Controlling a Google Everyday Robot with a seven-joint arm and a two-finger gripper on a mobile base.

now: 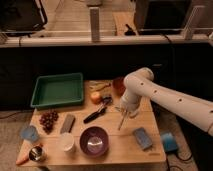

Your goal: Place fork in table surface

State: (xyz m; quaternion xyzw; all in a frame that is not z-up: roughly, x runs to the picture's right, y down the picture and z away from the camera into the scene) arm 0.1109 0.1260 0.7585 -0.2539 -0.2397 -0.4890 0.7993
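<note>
My gripper (123,111) hangs from the white arm over the right middle of the light wooden table surface (118,151). It is shut on the upper end of the slim silver fork (121,122). The fork slants down and to the left from the gripper. Its lower tip is just right of the purple bowl (94,141). I cannot tell whether the tip touches the wood.
A black-handled utensil (95,114) lies left of the gripper, with an orange fruit (95,97) and a red bowl (118,85) behind it. A blue sponge (143,138) is front right. A green tray (57,90), grapes (48,120), a grey block (67,123), a white cup (66,141), a blue cup (30,134) and a metal can (35,153) are on the left.
</note>
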